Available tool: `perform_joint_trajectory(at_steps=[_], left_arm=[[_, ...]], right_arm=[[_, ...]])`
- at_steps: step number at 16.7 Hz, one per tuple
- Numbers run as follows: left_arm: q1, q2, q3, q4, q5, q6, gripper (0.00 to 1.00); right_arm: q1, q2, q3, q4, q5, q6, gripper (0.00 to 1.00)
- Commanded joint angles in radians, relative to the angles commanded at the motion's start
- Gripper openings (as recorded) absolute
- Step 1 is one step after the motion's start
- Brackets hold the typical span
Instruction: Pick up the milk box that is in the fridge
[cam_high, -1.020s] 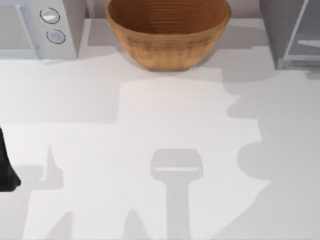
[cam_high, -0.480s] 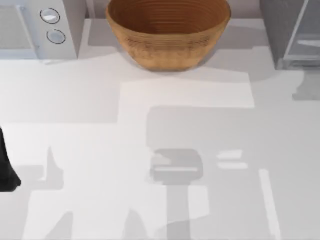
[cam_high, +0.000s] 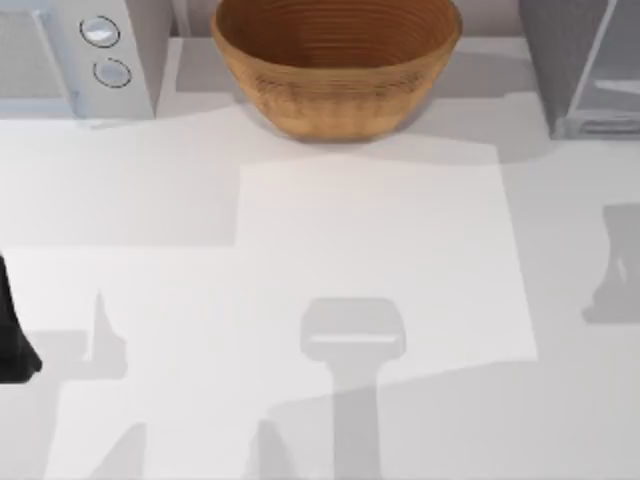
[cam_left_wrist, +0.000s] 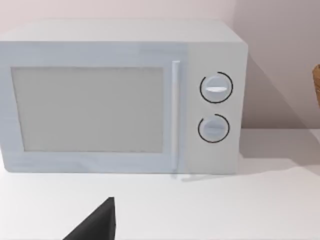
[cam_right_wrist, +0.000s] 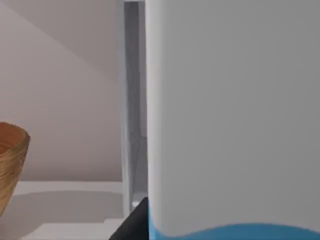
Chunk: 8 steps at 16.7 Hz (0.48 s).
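Milk box (cam_right_wrist: 230, 115) fills most of the right wrist view, very close: broad white face, light-blue edge along its base, gabled top and any lower band out of frame. Dark bit of the right pincer (cam_right_wrist: 135, 222) pokes out just beside the box's lower corner; fingers mostly hidden, so open or closed cannot be told, nor whether it touches the carton. Behind the box, a narrow grey strip of the fridge (cam_right_wrist: 131, 105) stands upright, and a slice of the wicker bowl (cam_right_wrist: 11, 165) sits off to the side.

Top view: fridge (cam_high: 580, 65) at 1 o'clock on the bench (cam_high: 370, 260), grey body with pale see-through door panel. Wicker bowl (cam_high: 335, 60) at 12 o'clock, microwave (cam_high: 75, 55) with two round knobs at 11 o'clock. Left arm (cam_high: 12, 335) parked at 9 o'clock edge.

Left wrist view: microwave (cam_left_wrist: 120, 97) front-on, door shut, one dark tip of left pincer (cam_left_wrist: 97, 222) low in frame; its state cannot be told.
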Motion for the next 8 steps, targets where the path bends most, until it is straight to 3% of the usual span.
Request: perform_joint_trajectory(at_steps=[4,8], left_arm=[[0.0,0.0,0.0,0.0,0.0,0.0,1.0],[0.0,0.0,0.0,0.0,0.0,0.0,1.0]], right_arm=[[0.047,-0.287,-0.146,-0.166,0.039,-0.002,0.0],[0.07,-0.404,-0.208,-0.238,0.058,-0.004,0.0]])
